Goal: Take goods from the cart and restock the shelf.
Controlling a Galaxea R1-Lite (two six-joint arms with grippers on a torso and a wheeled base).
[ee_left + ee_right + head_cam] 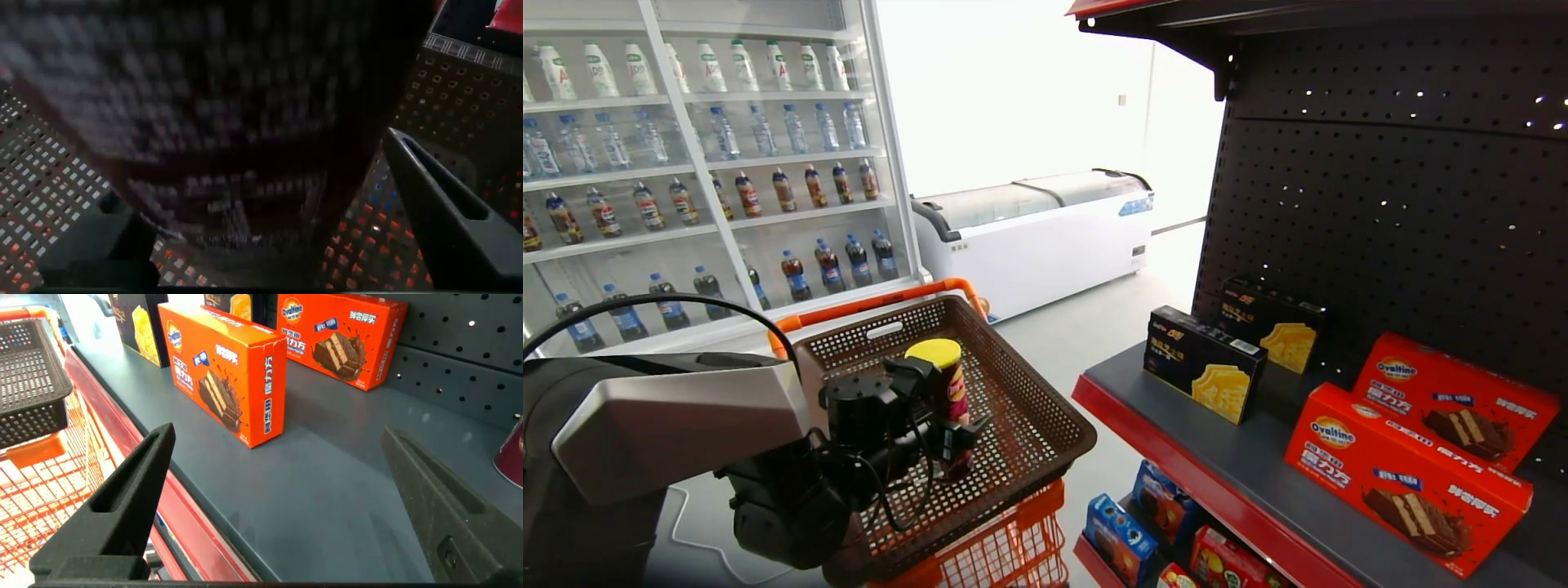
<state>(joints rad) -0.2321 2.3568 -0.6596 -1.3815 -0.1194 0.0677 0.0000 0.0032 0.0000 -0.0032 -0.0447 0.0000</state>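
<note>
Head view, left to right: my left gripper (943, 400) is starting to close around the middle of a chips can (935, 353) with a yellow lid; the can stands roughly upright inside the brown perforated basket (1045, 384) on top of the orange cart (1013, 547). Left wrist view: the can's dark printed side (237, 147) is between my fingers (449, 212), but not yet gripped. To the right is the shelf (1217, 457), a grey deck with a red edge, holding black biscuit boxes (1205, 363) and then orange wafer boxes (1409, 478). Right wrist view: my right gripper (278, 437) is wide open and holds nothing; it hovers above bare deck (327, 498) just beside an orange wafer box (225, 371).

My judgement for this step: finish closing on the can, then raise it straight up until it clears the basket rim; keep it upright; carry it right to bare deck, away from the boxes and my right gripper.
</note>
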